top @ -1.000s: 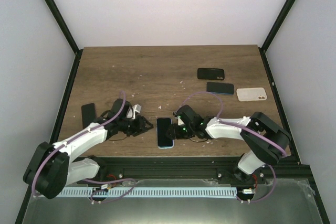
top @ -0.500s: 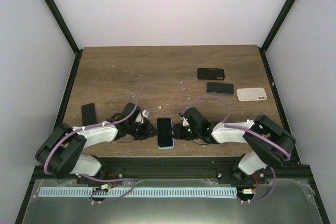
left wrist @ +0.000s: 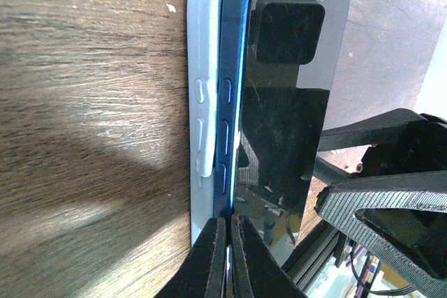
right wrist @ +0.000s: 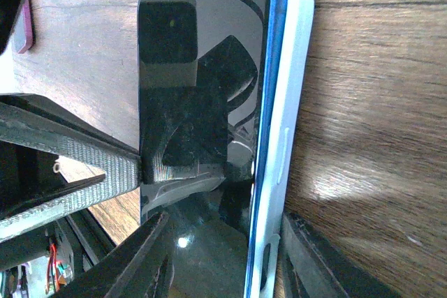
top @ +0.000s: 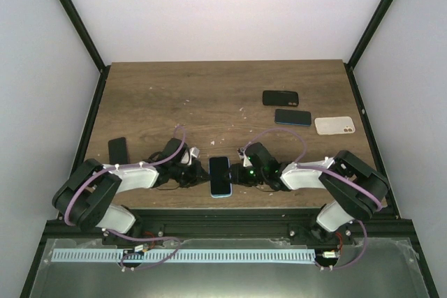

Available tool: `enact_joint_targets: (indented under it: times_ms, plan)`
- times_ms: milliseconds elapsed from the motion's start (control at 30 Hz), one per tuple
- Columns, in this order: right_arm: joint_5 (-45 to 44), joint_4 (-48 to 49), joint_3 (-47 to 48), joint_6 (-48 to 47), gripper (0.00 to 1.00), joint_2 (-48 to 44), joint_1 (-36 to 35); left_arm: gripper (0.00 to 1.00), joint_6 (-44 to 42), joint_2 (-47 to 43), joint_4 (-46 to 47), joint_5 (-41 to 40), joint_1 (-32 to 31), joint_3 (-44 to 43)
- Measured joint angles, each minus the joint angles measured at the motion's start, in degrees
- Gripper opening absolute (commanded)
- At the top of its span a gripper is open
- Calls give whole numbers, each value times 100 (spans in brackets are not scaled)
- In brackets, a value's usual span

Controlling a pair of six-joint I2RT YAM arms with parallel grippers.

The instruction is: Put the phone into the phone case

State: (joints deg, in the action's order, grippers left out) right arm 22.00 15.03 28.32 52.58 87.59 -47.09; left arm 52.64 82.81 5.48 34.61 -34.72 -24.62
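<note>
A blue phone (top: 220, 174) with a dark screen lies face up in a pale phone case near the table's front edge. In the left wrist view the phone's (left wrist: 279, 123) blue side stands a little above the case's (left wrist: 204, 61) wall. My left gripper (top: 202, 174) is shut, and its tips (left wrist: 229, 246) press against that blue side. My right gripper (top: 238, 173) is open. In the right wrist view it (right wrist: 225, 256) straddles the phone (right wrist: 202, 82), with one finger over the screen's left edge and the other against the case (right wrist: 292, 102).
At the back right lie a black phone (top: 281, 98), a blue-edged phone (top: 292, 117) and a clear case (top: 334, 125). Another black phone (top: 117, 150) lies at the left, beside my left arm. The table's front rail runs just in front of both grippers.
My left gripper has moved right and down from beside the phone until it touches the phone's left side. The right gripper has stayed at the phone's right side. The phone has not shifted.
</note>
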Motion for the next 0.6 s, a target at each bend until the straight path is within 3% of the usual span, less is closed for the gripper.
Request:
enact_joint_targets:
  times_ms: [367, 600]
  plan:
    - [437, 782, -348, 341, 43, 44, 214, 2, 50, -33, 94, 2, -17, 37]
    - [605, 1255, -525, 525, 43, 44, 273, 11, 79, -20, 103, -26, -26, 48]
